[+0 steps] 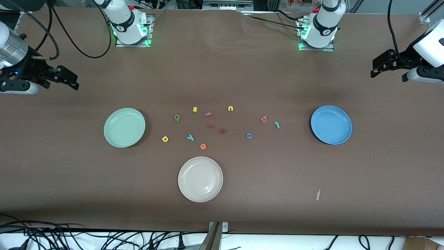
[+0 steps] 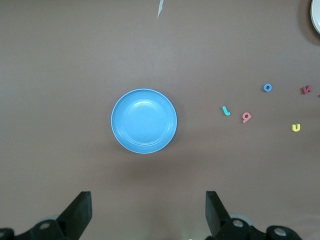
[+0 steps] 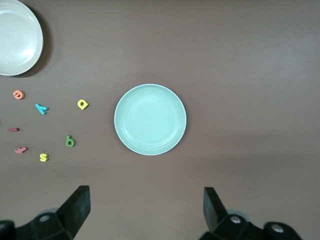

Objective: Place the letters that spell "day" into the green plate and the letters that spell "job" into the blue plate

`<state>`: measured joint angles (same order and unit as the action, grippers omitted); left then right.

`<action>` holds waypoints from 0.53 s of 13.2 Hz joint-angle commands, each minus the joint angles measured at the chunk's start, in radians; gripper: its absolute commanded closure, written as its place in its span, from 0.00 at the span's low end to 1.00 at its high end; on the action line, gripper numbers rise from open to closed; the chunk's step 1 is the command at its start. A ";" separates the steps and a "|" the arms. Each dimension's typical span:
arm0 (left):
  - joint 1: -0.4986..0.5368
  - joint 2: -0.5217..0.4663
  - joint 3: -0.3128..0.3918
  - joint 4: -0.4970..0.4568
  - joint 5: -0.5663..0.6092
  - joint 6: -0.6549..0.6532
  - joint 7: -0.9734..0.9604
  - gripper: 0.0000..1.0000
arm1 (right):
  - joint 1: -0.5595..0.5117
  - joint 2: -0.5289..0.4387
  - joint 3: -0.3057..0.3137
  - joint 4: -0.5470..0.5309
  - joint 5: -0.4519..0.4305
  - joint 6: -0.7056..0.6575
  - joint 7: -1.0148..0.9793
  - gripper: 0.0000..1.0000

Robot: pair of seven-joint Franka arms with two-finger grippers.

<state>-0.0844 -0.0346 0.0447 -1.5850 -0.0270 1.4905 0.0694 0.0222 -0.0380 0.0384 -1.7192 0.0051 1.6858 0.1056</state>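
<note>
Both grippers, left gripper (image 2: 148,212) and right gripper (image 3: 146,210), hang open and empty; start with yellow "d" (image 1: 165,139) beside green plate (image 1: 124,127), pinching low.

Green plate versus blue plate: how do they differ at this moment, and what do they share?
The green plate is pale mint; the blue plate is medium blue. The green plate lies toward the right arm's end of the table, the blue plate toward the left arm's end. Nearest the green plate is the yellow "d"; nearest the blue plate is the teal "j". Both are round, alike in size, and hold no letters.
</note>
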 commanded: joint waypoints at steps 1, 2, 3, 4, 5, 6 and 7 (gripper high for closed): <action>-0.008 0.013 -0.002 0.036 0.019 -0.021 0.000 0.00 | 0.004 0.007 -0.003 0.023 0.012 -0.012 0.005 0.00; -0.009 0.013 -0.002 0.036 0.019 -0.021 0.000 0.00 | 0.004 0.007 -0.003 0.023 0.012 -0.014 0.003 0.00; -0.009 0.013 -0.002 0.036 0.019 -0.021 0.000 0.00 | 0.004 0.007 -0.003 0.023 0.012 -0.017 0.003 0.00; -0.009 0.013 -0.002 0.036 0.019 -0.021 0.000 0.00 | 0.004 0.007 -0.003 0.023 0.012 -0.018 0.003 0.00; -0.009 0.013 -0.002 0.036 0.019 -0.021 0.000 0.00 | 0.004 0.007 -0.003 0.023 0.012 -0.018 0.003 0.00; -0.008 0.013 -0.002 0.036 0.019 -0.021 0.000 0.00 | 0.004 0.007 -0.003 0.023 0.012 -0.020 0.005 0.00; -0.008 0.013 -0.002 0.036 0.019 -0.021 0.000 0.00 | 0.004 0.007 -0.003 0.023 0.012 -0.020 0.005 0.00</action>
<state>-0.0882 -0.0338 0.0439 -1.5811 -0.0270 1.4905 0.0694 0.0222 -0.0380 0.0384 -1.7192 0.0051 1.6858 0.1056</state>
